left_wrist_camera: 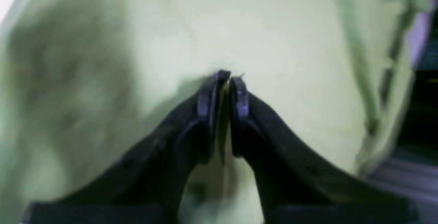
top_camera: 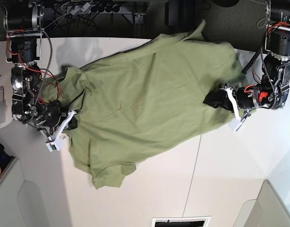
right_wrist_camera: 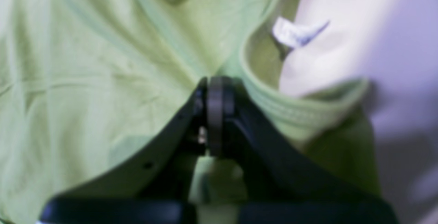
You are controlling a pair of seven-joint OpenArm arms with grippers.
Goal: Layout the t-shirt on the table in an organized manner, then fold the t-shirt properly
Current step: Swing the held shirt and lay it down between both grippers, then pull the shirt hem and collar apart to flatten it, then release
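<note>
- The t-shirt [top_camera: 149,99] lies rumpled across the bench [top_camera: 220,179], mid-frame.
- Left claw [left_wrist_camera: 230,78] pinches cloth; right claw [right_wrist_camera: 215,83], pressed together, grips by the collar.
- Best pull apart evenly, low, keeping the fabric taut.

One t-shirt [top_camera: 149,94], one table [top_camera: 230,179], two arms, each with one tool.

- The base camera is looking straight down from high above, taking in the large flat white table [top_camera: 220,189], both arms and the whole olive-green cotton t-shirt [top_camera: 145,99].
- The left wrist camera is peering along its black gripper [left_wrist_camera: 230,77], very near the cloth.
- The right wrist camera is doing likewise over its black gripper [right_wrist_camera: 216,80].
- All three are sharing the t-shirt.
</note>
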